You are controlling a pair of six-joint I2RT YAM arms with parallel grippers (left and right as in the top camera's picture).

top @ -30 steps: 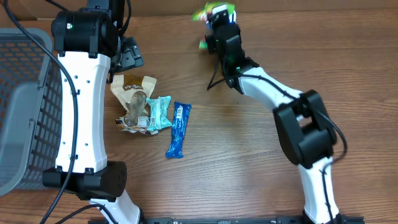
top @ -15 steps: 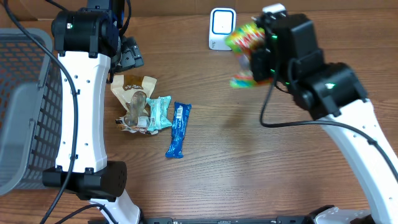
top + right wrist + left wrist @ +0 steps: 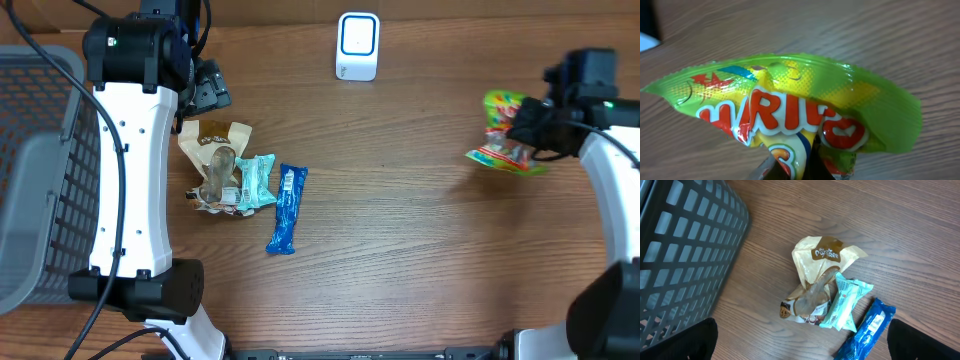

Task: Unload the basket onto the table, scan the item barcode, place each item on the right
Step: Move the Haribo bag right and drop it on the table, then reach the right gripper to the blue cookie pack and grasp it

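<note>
A green and yellow candy bag [image 3: 503, 135] hangs over the right side of the table, pinched by my right gripper [image 3: 522, 128]. The right wrist view shows the crumpled bag [image 3: 790, 100] filling the frame, with my right gripper [image 3: 805, 167] shut on its lower edge. The white barcode scanner [image 3: 358, 45] stands at the back middle, well left of the bag. My left gripper [image 3: 207, 90] hovers open above a pile of snacks. In its own view the left gripper [image 3: 802, 342] has both black fingertips [image 3: 700, 340] spread wide with nothing between them.
The pile holds a tan pouch [image 3: 212, 140], a teal packet [image 3: 257, 180] and a blue bar [image 3: 287, 208]; they also show as pouch [image 3: 822, 260], packet [image 3: 847, 302] and bar [image 3: 867, 330]. A grey mesh basket [image 3: 30, 180] stands at the left edge.
My right arm has swung the candy bag from in front of the scanner out to the right side of the table. The left arm and the pile have not moved.
</note>
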